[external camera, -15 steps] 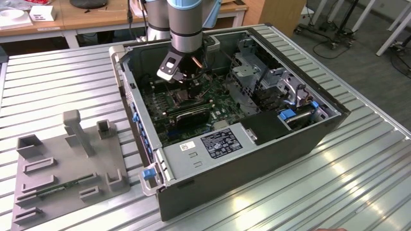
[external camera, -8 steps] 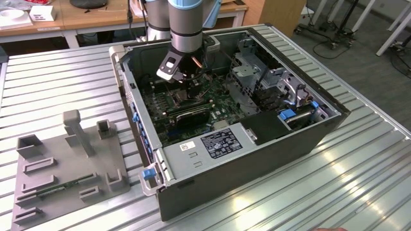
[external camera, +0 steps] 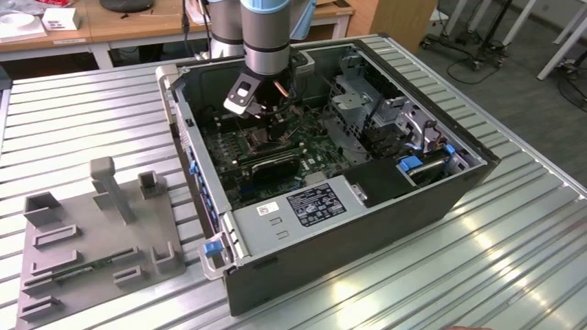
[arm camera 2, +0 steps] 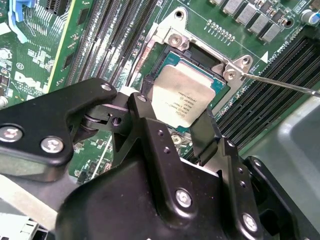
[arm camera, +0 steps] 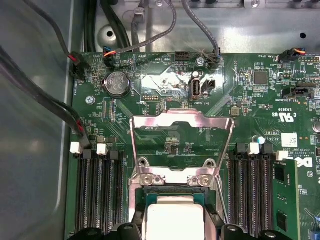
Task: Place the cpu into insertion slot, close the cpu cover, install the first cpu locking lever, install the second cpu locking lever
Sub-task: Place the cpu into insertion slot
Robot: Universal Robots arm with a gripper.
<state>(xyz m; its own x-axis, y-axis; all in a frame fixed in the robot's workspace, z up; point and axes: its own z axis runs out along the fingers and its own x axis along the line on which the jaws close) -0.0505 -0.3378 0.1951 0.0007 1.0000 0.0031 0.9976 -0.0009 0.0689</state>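
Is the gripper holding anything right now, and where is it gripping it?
The gripper holds the cpu, its fingers pinching two opposite edges; the cpu cover is open.

Open cpu cover (arm camera: pixel 145 125) rises just beyond the socket (arm camera 2: pixel 197 54); memory slots (arm camera: pixel 100 195) flank both sides, lever wire (arm camera 2: pixel 282 85) juts alongside

Tiny print on the cpu (arm camera 2: pixel 182 97) in the claw (arm camera 2: pixel 175 114), white lettering on the motherboard (arm camera: pixel 165 80) beyond it, and a power supply label (external camera: pixel 315 203) well apart from the claw: all too fine to read.

cpu cover (arm camera: pixel 145 125) open; cpu (arm camera: pixel 173 221) at socket (arm camera: pixel 150 193), memory slots (arm camera: pixel 100 195) either side.
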